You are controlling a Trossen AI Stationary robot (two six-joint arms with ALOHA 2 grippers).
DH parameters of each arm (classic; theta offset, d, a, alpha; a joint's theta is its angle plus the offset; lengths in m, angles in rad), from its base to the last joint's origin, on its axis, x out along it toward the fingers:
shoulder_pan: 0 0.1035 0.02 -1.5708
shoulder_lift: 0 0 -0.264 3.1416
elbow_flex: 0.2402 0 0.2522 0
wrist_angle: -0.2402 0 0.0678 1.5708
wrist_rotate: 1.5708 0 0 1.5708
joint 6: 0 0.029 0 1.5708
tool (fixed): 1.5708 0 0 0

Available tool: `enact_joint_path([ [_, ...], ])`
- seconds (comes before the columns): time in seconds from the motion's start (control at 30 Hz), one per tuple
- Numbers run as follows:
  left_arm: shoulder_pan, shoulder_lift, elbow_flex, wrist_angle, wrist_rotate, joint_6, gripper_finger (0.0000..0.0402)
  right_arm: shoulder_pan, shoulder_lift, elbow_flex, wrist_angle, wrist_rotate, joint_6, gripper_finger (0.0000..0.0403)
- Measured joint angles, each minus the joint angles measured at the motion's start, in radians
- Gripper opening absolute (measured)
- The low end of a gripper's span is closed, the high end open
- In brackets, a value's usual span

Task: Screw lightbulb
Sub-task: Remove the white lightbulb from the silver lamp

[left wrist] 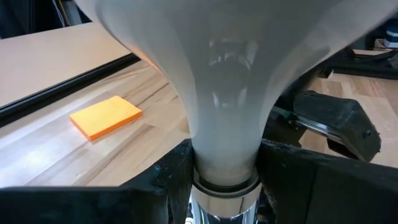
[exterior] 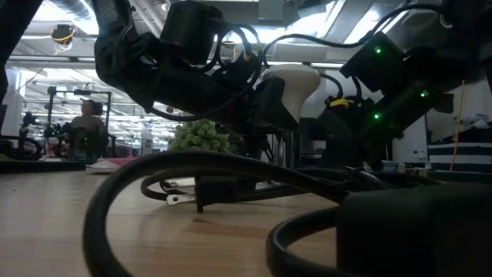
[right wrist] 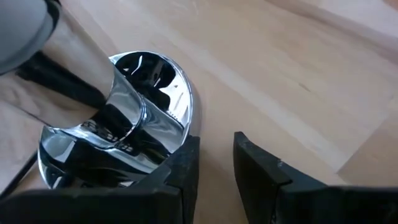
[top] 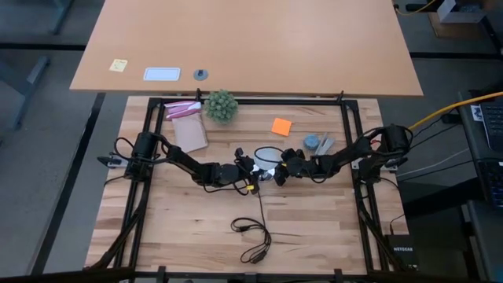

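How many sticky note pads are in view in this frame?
2. An orange pad lies on the wooden worktop beyond the right claw, right of the green plant. A yellow pad sits on the far desk's left end. Others may be hidden under the arms.

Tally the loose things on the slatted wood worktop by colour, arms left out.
White lightbulb: 1
Green ball plant: 1
Orange sticky pad: 1
Pink packet: 1
Brown card: 1
Black cord: 1
Blue-grey bits: 2
Total: 8
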Motion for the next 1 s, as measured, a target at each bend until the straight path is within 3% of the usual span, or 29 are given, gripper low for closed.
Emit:
enact_joint_path([
  [0.43,-0.001,0.0,0.0,-0.014,-0.007,-0.003,0.0153,0.046,0.001,0.0,0.007,0.021,0.117,0.0101],
  [1.0,-0.002,0.0,-0.001,-0.015,-0.033,-0.003,0.0153,0.063,0.002,0.0,0.01,0.028,0.149,0.0101],
])
